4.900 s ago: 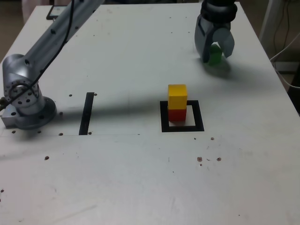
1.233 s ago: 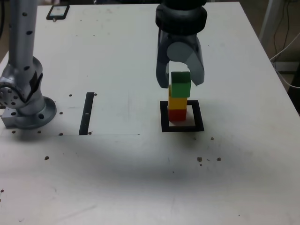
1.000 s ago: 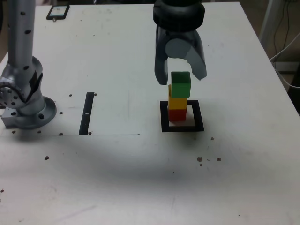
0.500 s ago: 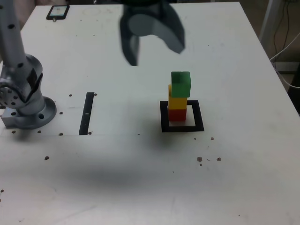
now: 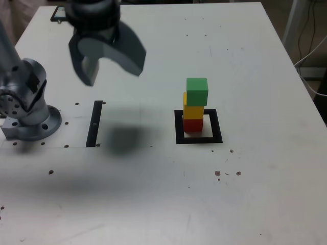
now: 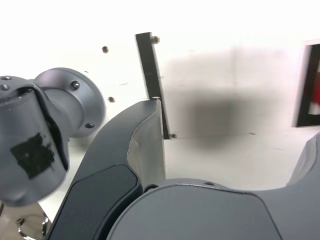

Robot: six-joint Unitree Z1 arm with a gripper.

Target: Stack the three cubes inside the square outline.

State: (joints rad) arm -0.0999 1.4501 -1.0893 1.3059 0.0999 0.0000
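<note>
On the white table (image 5: 265, 194), nearest the camera among the task pieces, lies the black square outline (image 5: 199, 139), right of centre in the exterior view. Inside it stands a tower of three cubes: the red cube (image 5: 193, 124) on the white centre, the yellow cube (image 5: 193, 111) on top of it, and the green cube (image 5: 197, 91) uppermost, set slightly to the right of the two below. To the left, a narrow black strip (image 5: 94, 123) lies flat, with the arm's grey base (image 5: 28, 109) beyond it at the left edge. Farther back and high above the table, the gripper (image 5: 110, 64) hangs with its jaws spread wide and nothing between them, well apart from the tower.
</note>
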